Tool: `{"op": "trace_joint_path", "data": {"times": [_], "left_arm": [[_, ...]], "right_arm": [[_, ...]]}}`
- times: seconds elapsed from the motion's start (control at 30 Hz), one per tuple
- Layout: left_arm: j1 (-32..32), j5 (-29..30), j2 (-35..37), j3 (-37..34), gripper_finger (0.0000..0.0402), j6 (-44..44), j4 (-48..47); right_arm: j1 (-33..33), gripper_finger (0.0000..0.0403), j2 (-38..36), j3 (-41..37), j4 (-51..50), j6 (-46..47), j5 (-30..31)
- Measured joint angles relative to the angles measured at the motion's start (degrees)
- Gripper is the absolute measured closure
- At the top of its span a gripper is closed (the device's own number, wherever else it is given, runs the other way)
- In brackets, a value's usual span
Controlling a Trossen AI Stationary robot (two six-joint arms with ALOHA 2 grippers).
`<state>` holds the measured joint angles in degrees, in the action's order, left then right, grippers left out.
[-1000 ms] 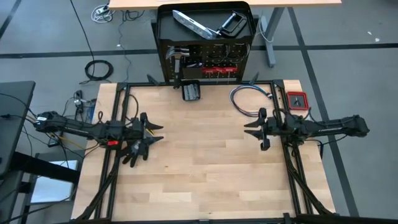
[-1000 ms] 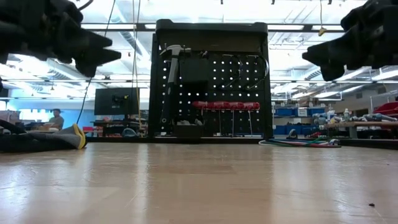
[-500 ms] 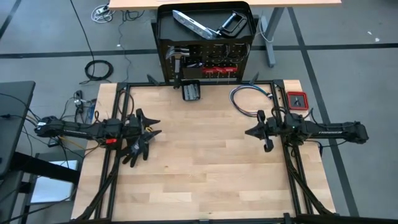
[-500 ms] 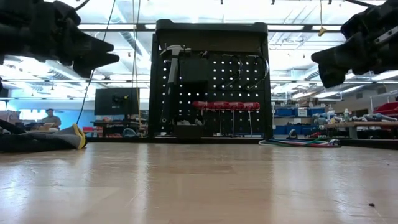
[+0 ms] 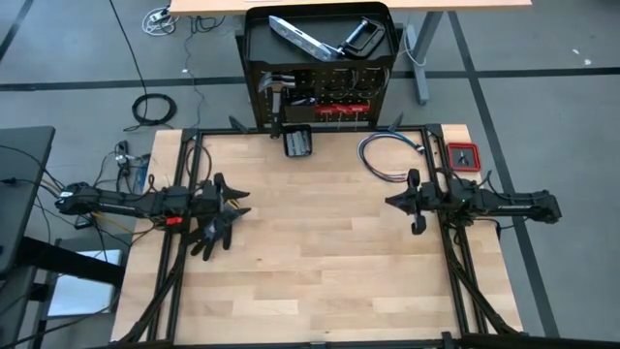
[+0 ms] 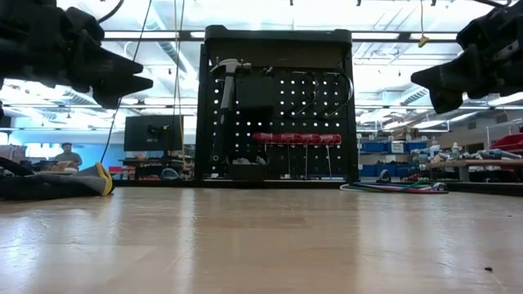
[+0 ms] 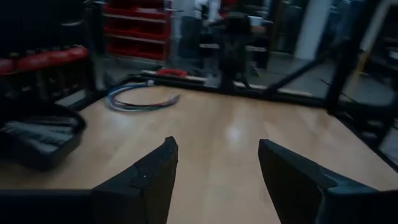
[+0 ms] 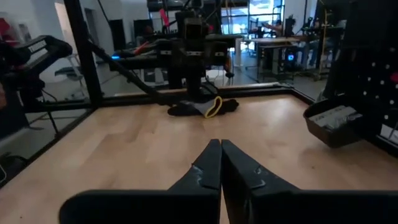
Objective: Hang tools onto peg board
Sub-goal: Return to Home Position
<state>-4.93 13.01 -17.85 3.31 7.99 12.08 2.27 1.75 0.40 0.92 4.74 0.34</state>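
The peg board (image 5: pixel 320 97) stands upright past the table's far edge, its holed face (image 6: pixel 282 106) toward the table. On it hang a hammer (image 6: pixel 225 90) and a row of red-handled drivers (image 6: pixel 296 138). A grey metal piece (image 5: pixel 300 37) and a C-clamp (image 5: pixel 360 37) lie in the tray on top. My left gripper (image 5: pixel 240 202) hovers open and level at the table's left, above a black glove. My right gripper (image 5: pixel 390 203) hovers shut and level at the table's right, with nothing between its fingers (image 8: pixel 220 144).
A black work glove (image 5: pixel 215 233) lies on the table under my left gripper. A small black box (image 5: pixel 297 142) sits at the far edge before the peg board. A blue-white cable bundle (image 5: pixel 387 155) and a red item (image 5: pixel 463 156) lie at the far right. Bare wood (image 5: pixel 320 252) spans the middle.
My right gripper has shut on nothing; its fingers stood apart a second ago and now meet. Nothing on the table or the peg board has moved.
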Motion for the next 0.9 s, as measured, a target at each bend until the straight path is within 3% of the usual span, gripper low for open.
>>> {"op": "trace_joint_path", "data": {"times": [0.2, 0.43, 0.6, 0.73, 0.8, 0.9], "left_arm": [[0.0, -2.74, 0.02, 0.0, 0.0172, -4.61, -0.11], [0.13, -5.26, 1.8, -0.02, 0.0183, -10.48, -9.07], [1.31, -10.65, 7.12, -0.04, 0.0203, -13.79, -10.05], [3.97, -11.01, 14.39, -0.04, 0.0215, -13.88, -12.91], [5.25, -14.55, 17.93, -0.3, 0.022, -13.77, -14.36], [6.51, -21.8, 17.65, -1.94, 0.0227, -11.81, -12.26]], "right_arm": [[-0.01, 0.0373, 0.58, 0.0, 0.38, -0.4, -0.18], [-0.01, 0.0363, 0.58, 0.0, 0.67, -0.4, -0.19], [-0.01, 0.0367, 0.58, 0.0, 0.7, -0.4, -0.2], [-0.01, 0.0368, 0.58, 0.0, 0.7, -0.4, -0.2], [-0.01, 0.0368, 0.58, 0.0, 0.69, -0.41, -0.2], [-0.01, 0.0366, 0.6, 0.0, 0.77, -0.4, -0.2]]}}
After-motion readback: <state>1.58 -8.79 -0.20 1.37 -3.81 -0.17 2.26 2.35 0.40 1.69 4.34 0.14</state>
